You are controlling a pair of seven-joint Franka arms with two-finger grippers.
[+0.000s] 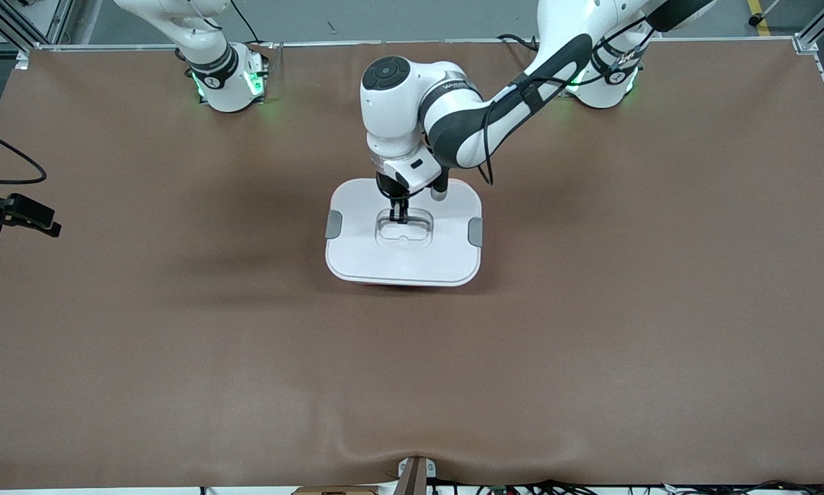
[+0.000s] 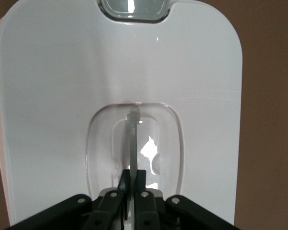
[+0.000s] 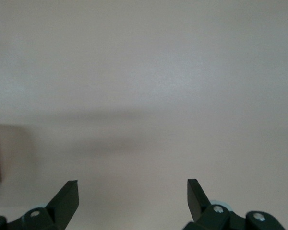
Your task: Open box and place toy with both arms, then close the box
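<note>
- The box sits on the brown counter, about midway between the two arms' ends, and it is shut with its white lid on.
- A thin strip of pink shows under the lid's edge nearest the front camera.
- A grey latch sits on the lid's edge toward the right arm's end, and another latch on the edge toward the left arm's end.
- The clear handle lies in a rounded hollow in the middle of the lid.
- The left arm reaches from its base down to the middle of the lid.
- The left gripper points straight down into the hollow, and its fingers are pinched narrow on the upright clear bar of the handle.
- In the left wrist view the white lid fills most of the picture, with a latch at its edge.
- The right arm waits out to the side; only parts of it show in the front view.
- The right gripper appears at the left edge of the front view and in the right wrist view, with its fingers spread wide and nothing between them, over a plain pale surface.
- The toy is not visible in any view.
</note>
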